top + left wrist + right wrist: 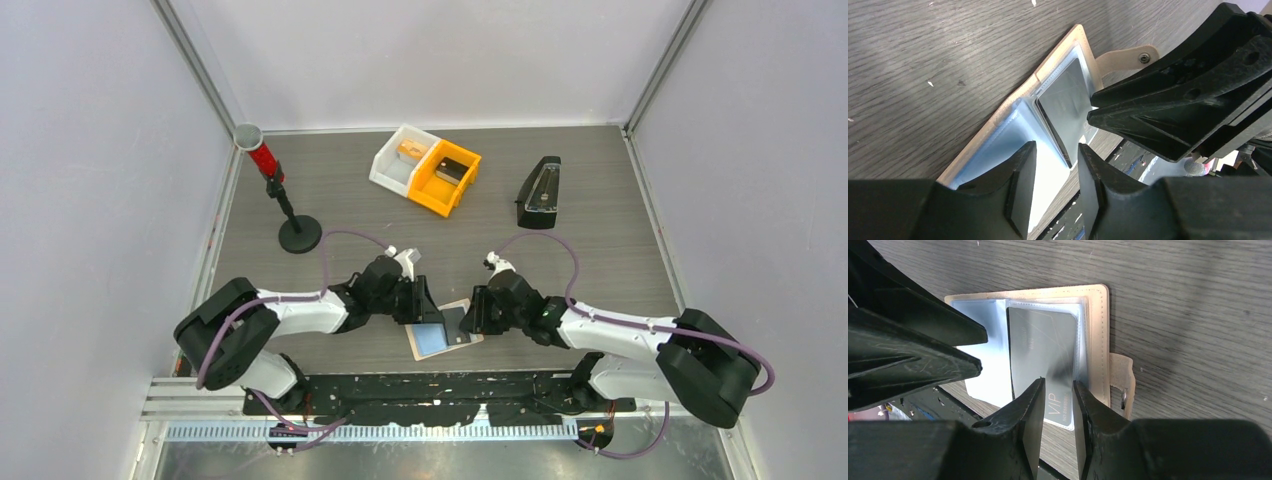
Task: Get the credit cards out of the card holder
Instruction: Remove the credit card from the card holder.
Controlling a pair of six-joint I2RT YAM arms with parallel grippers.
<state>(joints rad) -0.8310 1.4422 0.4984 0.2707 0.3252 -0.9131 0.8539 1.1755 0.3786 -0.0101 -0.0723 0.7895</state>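
1. Card holder (1097, 325): we are viewing it lying open and flat on the grey table (600, 250), close to the near edge and directly under both gripper heads. Its tan tab (1122, 380) is sticking out from one short side.
2. Credit cards: a silvery grey card (1043, 345) is sitting in a clear sleeve, and its "VIP" end is lying within the holder's near edge. A light blue card (430, 341) is lying just beside it on the other leaf.
3. Left gripper (1056, 170): the jaws are standing partly open, with a narrow gap between them. In that gap we are seeing the pale blue leaf and the dark long edge of the silvery card. The fingers (1018, 190) are flanking that edge and clamping nothing. We cannot tell whether their tips are touching the sleeve.
4. Right gripper (1058, 400): the jaws are released, and the gap is narrower than the card. The fingers (1030, 415) are hanging over the "VIP" end, which is lying face-up between them and is not being pinched. Whether the tips are touching it is unclear.
5. Both heads are facing each other over the holder, tips near but apart.
6. Far side of the table: a white bin (398, 158) is touching an orange bin (448, 185). A black wedge case (540, 192) is standing to their right, and a red post (268, 165) on a round base to their left.
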